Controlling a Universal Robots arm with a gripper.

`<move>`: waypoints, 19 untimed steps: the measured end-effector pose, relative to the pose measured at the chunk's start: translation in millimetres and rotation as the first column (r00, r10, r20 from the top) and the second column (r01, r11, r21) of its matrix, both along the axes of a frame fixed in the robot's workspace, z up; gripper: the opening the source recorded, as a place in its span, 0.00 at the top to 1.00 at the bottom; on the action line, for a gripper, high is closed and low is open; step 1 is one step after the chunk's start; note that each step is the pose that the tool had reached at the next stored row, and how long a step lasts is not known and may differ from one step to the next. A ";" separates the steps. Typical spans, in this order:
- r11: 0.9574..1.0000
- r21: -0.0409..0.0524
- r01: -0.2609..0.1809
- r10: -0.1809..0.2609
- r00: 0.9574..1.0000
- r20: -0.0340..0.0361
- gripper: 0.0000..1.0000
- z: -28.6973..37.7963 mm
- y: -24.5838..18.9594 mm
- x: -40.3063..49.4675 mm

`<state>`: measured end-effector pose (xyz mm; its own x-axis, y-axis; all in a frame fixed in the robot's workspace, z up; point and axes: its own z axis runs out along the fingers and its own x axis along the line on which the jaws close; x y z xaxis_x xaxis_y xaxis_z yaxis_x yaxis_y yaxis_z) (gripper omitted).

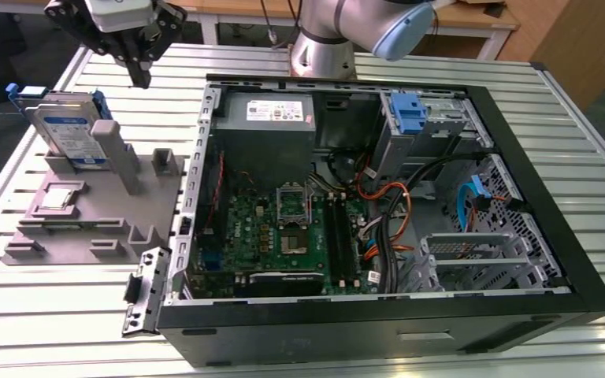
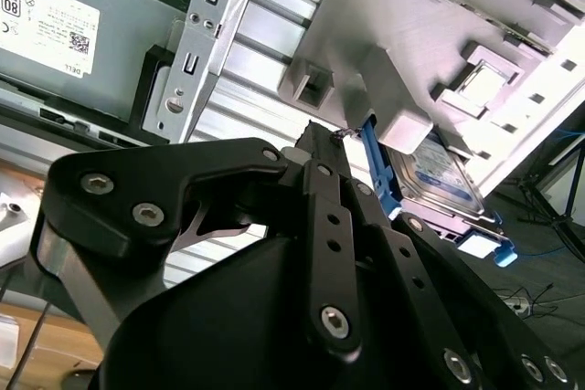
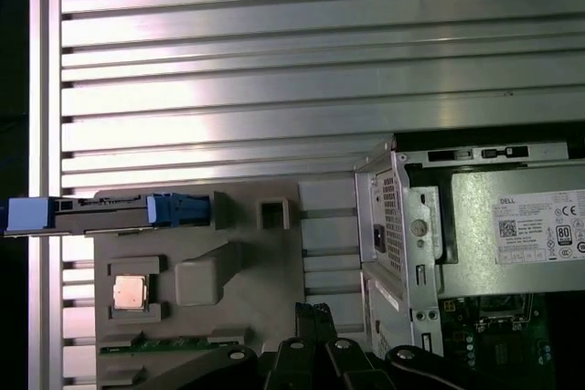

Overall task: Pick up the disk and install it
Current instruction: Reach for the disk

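Note:
The disk stands upright on its edge in a slot of the grey holder block, at the exterior view's left beside the open computer case. It is silver-grey with a blue-and-white label and sits in a blue bracket. My gripper hangs above the table just behind the disk, a little toward the case, touching nothing. Its fingertips are together and hold nothing. In the second wrist view the shut fingers point toward the disk. The first wrist view has the disk edge-on.
A blue bracket sits in the case's upper drive bay, with a metal cage lower down. The power supply, motherboard and loose cables fill the case. A processor chip lies on the holder block.

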<state>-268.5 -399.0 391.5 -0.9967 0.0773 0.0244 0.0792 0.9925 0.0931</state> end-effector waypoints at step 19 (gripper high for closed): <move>1.000 0.001 0.000 0.000 1.000 0.004 0.89 0.0 0.0 -17.0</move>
<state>-285.5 -398.9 391.5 -0.9968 0.0774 0.0202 0.0789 0.9924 0.0941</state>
